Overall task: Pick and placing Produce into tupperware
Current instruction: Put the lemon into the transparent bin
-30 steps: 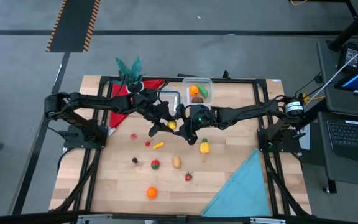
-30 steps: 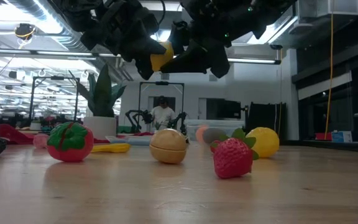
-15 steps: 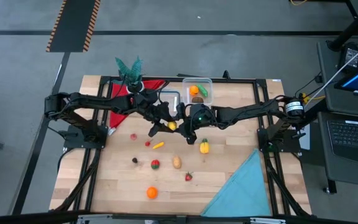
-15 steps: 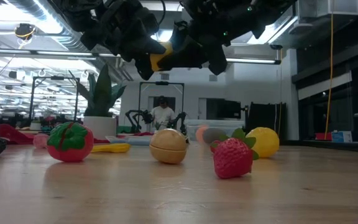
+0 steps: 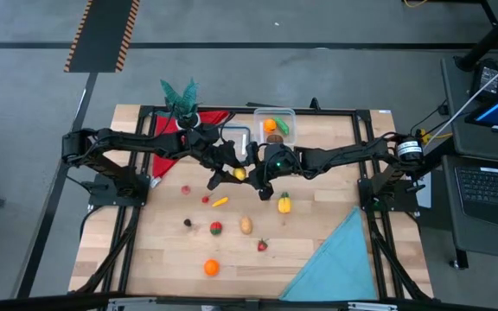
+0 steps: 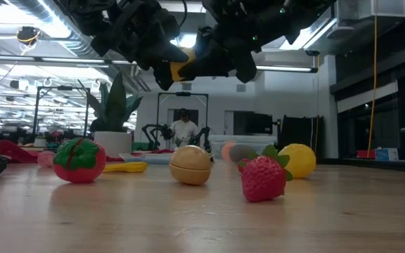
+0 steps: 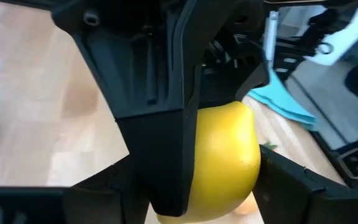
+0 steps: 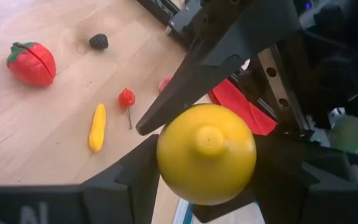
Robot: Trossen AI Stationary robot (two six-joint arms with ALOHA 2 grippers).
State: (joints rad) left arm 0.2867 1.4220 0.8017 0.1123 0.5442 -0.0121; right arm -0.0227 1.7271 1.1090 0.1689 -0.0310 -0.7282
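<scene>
Midair above the middle of the bench (image 5: 318,259), a yellow lemon (image 5: 240,174) sits between both tools. The left tool (image 5: 229,173) is opening its fingers around the lemon, and the right tool (image 5: 253,176) has its fingers closed on the same fruit from the opposite side, so only the right one grips it now. From the right wrist, the lemon (image 8: 206,153) fills the gap between the dark fingers (image 8: 135,180), its nub facing the camera.

The tupperware (image 5: 274,126) stands at the far edge of the bench, holding an orange piece and a green piece. Loose on the wood lie a strawberry (image 6: 264,177), a tomato (image 6: 80,160), a brown potato (image 6: 190,165), an orange (image 5: 210,267) and a pineapple-like yellow fruit (image 5: 284,204).
</scene>
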